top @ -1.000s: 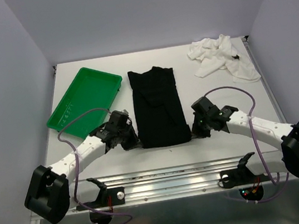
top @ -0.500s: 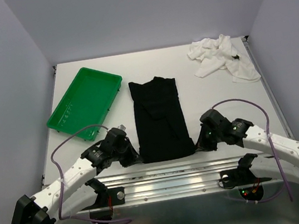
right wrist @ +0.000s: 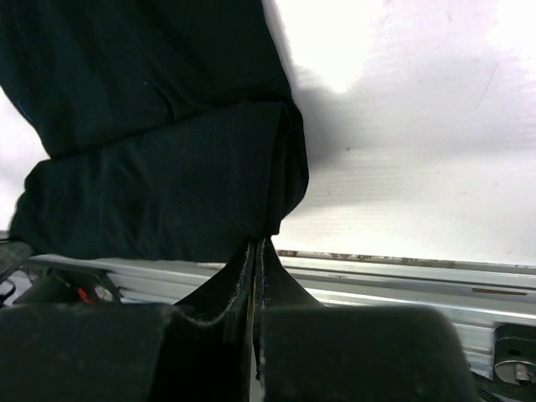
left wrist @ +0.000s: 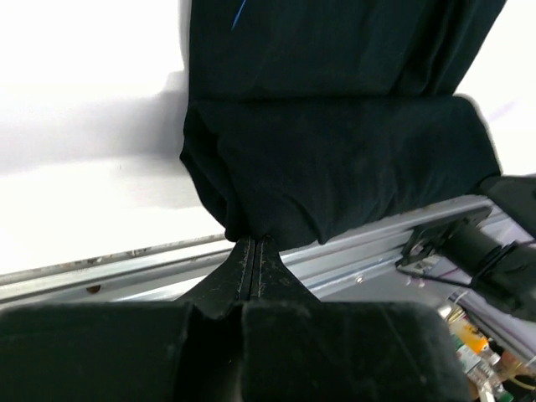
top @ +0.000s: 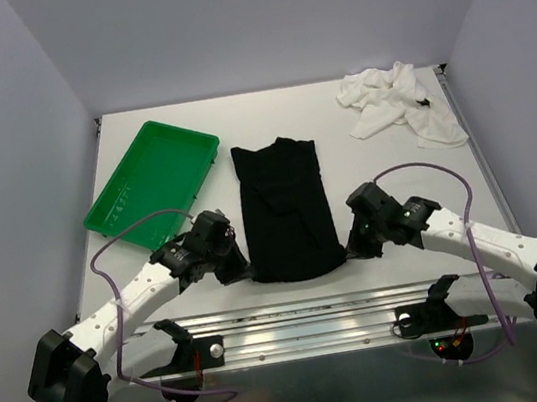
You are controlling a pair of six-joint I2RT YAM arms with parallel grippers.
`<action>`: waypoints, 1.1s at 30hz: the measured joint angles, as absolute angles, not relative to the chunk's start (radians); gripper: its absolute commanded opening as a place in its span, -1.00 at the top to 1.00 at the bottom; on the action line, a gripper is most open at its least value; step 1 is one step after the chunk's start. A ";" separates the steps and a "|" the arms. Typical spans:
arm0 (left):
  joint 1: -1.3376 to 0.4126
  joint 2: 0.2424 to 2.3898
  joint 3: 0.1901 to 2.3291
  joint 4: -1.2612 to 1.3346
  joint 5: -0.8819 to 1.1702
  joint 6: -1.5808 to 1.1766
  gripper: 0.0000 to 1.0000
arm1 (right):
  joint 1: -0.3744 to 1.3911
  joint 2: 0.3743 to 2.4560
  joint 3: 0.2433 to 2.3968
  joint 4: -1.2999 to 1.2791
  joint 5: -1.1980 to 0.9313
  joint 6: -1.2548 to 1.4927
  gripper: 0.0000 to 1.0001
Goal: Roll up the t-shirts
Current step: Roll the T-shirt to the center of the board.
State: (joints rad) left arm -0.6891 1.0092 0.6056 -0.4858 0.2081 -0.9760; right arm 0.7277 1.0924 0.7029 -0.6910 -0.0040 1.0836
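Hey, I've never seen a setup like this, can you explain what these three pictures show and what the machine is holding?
These are two robot arms bolted at the near edge of a white table, each ending in a two-finger claw. The wide picture looks down from above and behind them. The other two come from a camera on each wrist, looking along its claw. On the table lie a black t-shirt folded into a long strip, a crumpled white t-shirt at the far right, and a green tray on the left. The left claw and the right claw are each shut on a near corner of the black t-shirt, whose near end is turned over in a fold.
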 measured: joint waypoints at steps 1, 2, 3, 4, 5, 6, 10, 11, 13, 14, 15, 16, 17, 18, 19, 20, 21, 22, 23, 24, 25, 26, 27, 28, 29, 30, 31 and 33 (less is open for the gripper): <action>-0.676 1.018 0.619 -0.487 0.208 -0.966 1.00 | 0.728 1.104 0.715 -0.696 0.005 1.077 0.99; -0.664 1.026 0.630 -0.490 0.208 -0.958 1.00 | 0.728 1.121 0.731 -0.698 0.015 1.073 0.99; -0.642 1.037 0.646 -0.491 0.210 -0.947 1.00 | 0.728 1.134 0.744 -0.699 0.021 1.069 0.99; -0.627 1.044 0.656 -0.491 0.210 -0.939 1.00 | 0.728 1.148 0.759 -0.703 0.028 1.065 0.99; -0.605 1.056 0.670 -0.491 0.211 -0.921 1.00 | 0.728 1.166 0.775 -0.703 0.032 1.060 0.99; -0.585 1.071 0.683 -0.491 0.214 -0.905 1.00 | 0.727 1.187 0.796 -0.703 0.039 1.051 0.99; -0.512 1.162 0.740 -0.484 0.231 -0.833 1.00 | 0.698 1.277 0.872 -0.699 0.052 1.011 0.98; -0.498 1.185 0.753 -0.480 0.234 -0.820 1.00 | 0.686 1.294 0.888 -0.699 0.052 0.997 0.99; -0.483 1.240 0.788 -0.474 0.240 -0.782 1.00 | 0.656 1.335 0.918 -0.695 0.052 0.967 0.98; -0.476 1.284 0.820 -0.472 0.243 -0.761 1.00 | 0.641 1.367 0.939 -0.689 0.053 0.950 0.97; -0.470 1.317 0.841 -0.465 0.244 -0.748 1.00 | 0.628 1.394 0.958 -0.688 0.055 0.937 0.97; -0.466 1.353 0.866 -0.455 0.245 -0.731 1.00 | 0.617 1.424 0.977 -0.683 0.056 0.923 0.96; -0.461 1.387 0.888 -0.441 0.247 -0.715 1.00 | 0.607 1.455 0.996 -0.677 0.057 0.910 0.95; -0.455 1.415 0.907 -0.433 0.248 -0.702 1.00 | 0.597 1.482 1.013 -0.672 0.057 0.900 0.94; -0.450 1.444 0.924 -0.420 0.248 -0.688 1.00 | 0.590 1.508 1.028 -0.661 0.057 0.885 0.92; -0.448 1.461 0.933 -0.413 0.248 -0.682 1.00 | 0.580 1.531 1.038 -0.649 0.056 0.873 0.91; -0.444 1.488 0.949 -0.406 0.248 -0.670 1.00 | 0.572 1.547 1.044 -0.640 0.056 0.864 0.88; -0.442 1.506 0.958 -0.400 0.248 -0.663 1.00 | 0.567 1.561 1.051 -0.636 0.056 0.859 0.86; -0.440 1.530 0.970 -0.391 0.246 -0.653 1.00 | 0.564 1.573 1.056 -0.631 0.056 0.853 0.85; -0.437 1.550 0.979 -0.384 0.245 -0.646 1.00 | 0.557 1.591 1.065 -0.621 0.056 0.844 0.82; -0.436 1.569 0.986 -0.376 0.242 -0.639 1.00 | 0.553 1.603 1.071 -0.618 0.057 0.841 0.80; -0.435 1.583 0.989 -0.368 0.239 -0.633 1.00 | 0.550 1.615 1.078 -0.613 0.057 0.836 0.80; -0.431 1.601 0.992 -0.361 0.235 -0.626 0.95 | 0.544 1.629 1.085 -0.604 0.057 0.832 0.77; -0.430 1.611 0.995 -0.358 0.234 -0.623 0.89 | 0.540 1.636 1.088 -0.596 0.057 0.829 0.72; -0.429 1.622 0.998 -0.355 0.229 -0.616 0.82 | 0.536 1.642 1.091 -0.595 0.058 0.829 0.67; -0.427 1.633 1.002 -0.356 0.227 -0.611 0.68 | 0.530 1.651 1.096 -0.591 0.061 0.826 0.60; -0.425 1.642 1.008 -0.356 0.223 -0.604 0.60 | 0.527 1.657 1.102 -0.590 0.065 0.823 0.39; -0.424 1.645 1.014 -0.359 0.207 -0.598 0.36 | 0.517 1.662 1.116 -0.589 0.074 0.813 0.14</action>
State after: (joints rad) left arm -0.4236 1.6447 1.0138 -0.3588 0.2073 -0.5983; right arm 0.5171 1.6619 1.1164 -0.5892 0.0738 0.8135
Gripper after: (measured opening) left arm 0.187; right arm 0.280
